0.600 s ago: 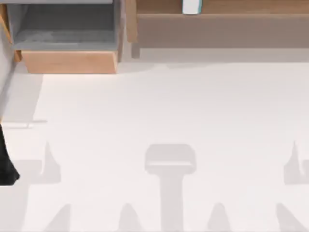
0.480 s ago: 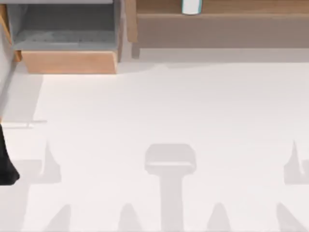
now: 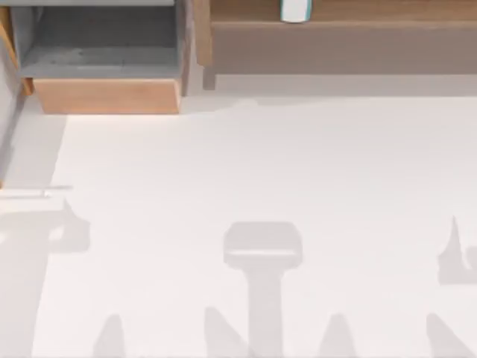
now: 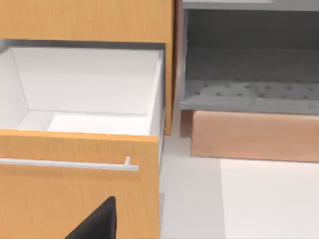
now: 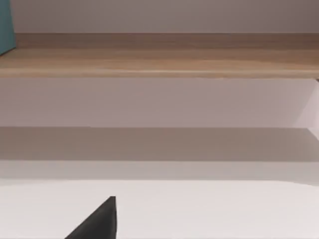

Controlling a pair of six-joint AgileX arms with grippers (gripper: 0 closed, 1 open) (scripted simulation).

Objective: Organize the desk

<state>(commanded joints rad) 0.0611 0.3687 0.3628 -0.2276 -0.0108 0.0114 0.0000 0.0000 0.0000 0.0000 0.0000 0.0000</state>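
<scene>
Two hands are in play, and each shows as a dark wedge at the edge of its own wrist view. The left hand (image 4: 97, 222) hovers close in front of a pulled-out drawer (image 4: 84, 74). How wide it stands I cannot tell. The right hand (image 5: 97, 222) hangs low over the white table (image 3: 261, 164), facing the raised shelf (image 3: 358, 33), and its spread is likewise impossible to tell.

The table is the broad, plain white surface stretching out in front of the grey-lined box (image 3: 104, 45), which sits at its far edge (toward the top view's left corner). That box has a light-wood front lip and a speckled grey floor.

Just beside the box, on the top view's right, the light-wood shelf runs along the back of the table. A small white and teal container (image 3: 296, 10) stands on top of it, not far from the box.

On the box's other side, past an upright wood panel, is the open drawer. It has an orange-wood front, a white inside, and a slim silver bar handle (image 4: 65, 164) fixed across its face.

Soft grey shadows (image 3: 262, 250) lie on the table well in front of the box.
</scene>
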